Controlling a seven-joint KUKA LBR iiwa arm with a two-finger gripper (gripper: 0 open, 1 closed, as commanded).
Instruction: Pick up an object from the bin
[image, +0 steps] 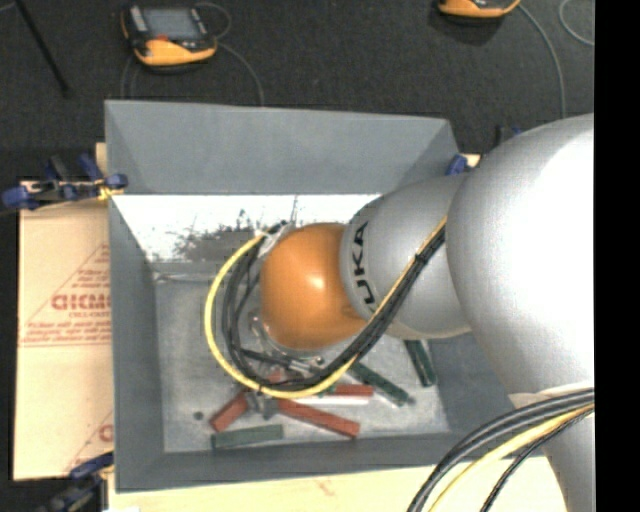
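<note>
Bin (130, 330): grey metal, viewed from above; a loose scatter of sticks is spread over the near part of its floor
Arm (520, 250): laid across the bin from the right, with an orange cover (300, 285) and a loop of yellow and black cables (215, 310) hung over the middle of the floor
Claw (265, 402): placed low beneath the orange cover, just above the sticks; whether it is open, closed or gripping anything cannot be told, since it is masked by cover and cables
Nearest things: a short red stick (232, 410) just left of the claw, a long red stick (320, 420) just right of it, and a dark green stick (247, 436) in front of both, near the front wall
Farther things: green sticks (382, 386) to the right, partly under the arm
Step judged: a grasp is being set up where the two red sticks meet
Risk one: two sticks could be caught at once, as they are packed close, and one dropped on the lift
Risk two: a thin stick lying flat could be slid aside instead of gripped
Risk three: the cables could be snagged on the heap
</note>
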